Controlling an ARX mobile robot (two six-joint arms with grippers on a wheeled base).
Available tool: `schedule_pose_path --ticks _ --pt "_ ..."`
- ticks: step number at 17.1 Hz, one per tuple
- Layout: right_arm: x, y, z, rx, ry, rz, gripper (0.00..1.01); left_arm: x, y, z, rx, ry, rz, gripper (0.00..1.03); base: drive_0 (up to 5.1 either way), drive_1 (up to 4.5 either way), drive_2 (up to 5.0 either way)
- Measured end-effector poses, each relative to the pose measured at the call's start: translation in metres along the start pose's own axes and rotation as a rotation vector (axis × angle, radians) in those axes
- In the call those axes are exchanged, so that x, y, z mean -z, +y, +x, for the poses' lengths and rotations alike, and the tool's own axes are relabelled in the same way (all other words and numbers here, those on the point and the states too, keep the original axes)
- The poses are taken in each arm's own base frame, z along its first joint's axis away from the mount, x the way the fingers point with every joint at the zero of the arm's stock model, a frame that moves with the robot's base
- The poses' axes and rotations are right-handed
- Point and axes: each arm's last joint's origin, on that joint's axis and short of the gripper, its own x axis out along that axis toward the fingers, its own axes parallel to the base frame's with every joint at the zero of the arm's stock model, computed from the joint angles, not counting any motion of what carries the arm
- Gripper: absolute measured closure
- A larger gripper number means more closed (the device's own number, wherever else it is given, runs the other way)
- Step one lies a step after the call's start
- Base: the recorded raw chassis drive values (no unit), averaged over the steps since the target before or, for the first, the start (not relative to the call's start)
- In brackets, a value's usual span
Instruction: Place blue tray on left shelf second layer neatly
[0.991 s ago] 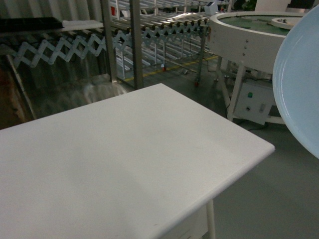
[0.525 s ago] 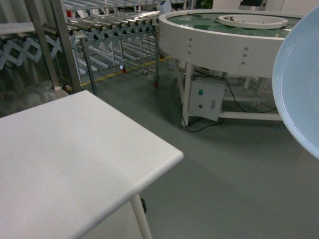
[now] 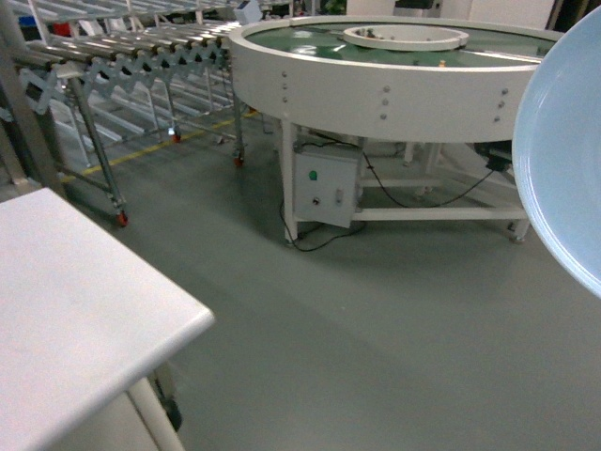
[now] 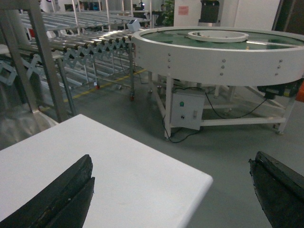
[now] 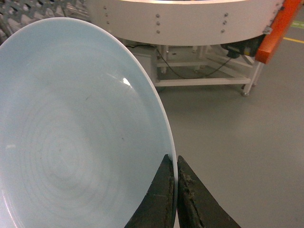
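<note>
No readable writing is showing anywhere; the small sign at the top centre of the left wrist view is too blurred to make out. The right gripper (image 5: 175, 190) is pinching the rim of the blue tray (image 5: 71, 137) between its two dark fingers at the bottom of the right wrist view, the tray standing on edge and filling the left half of that frame. The head view is catching only an arc of that tray (image 3: 563, 160) along its right edge, with no gripper in sight. The left gripper (image 4: 171, 190) is hanging with its fingers spread wide at the bottom corners of its own view, holding nothing, above the white table (image 4: 133, 180). The right wrist view is showing an orange post (image 5: 280, 28) at upper right, beside the round white conveyor (image 3: 394, 85).
</note>
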Motion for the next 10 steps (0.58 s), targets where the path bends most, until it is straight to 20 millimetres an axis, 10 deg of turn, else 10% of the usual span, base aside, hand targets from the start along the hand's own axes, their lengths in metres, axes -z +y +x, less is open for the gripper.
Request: schedule_pose_path --ticks 10 --pt "0.0001 0.0000 0.0001 0.000 0.001 0.000 0.99 0.0000 0.0000 0.0000 -0.001 0.000 0.000 0.05 3.2 -2.01 -5.4"
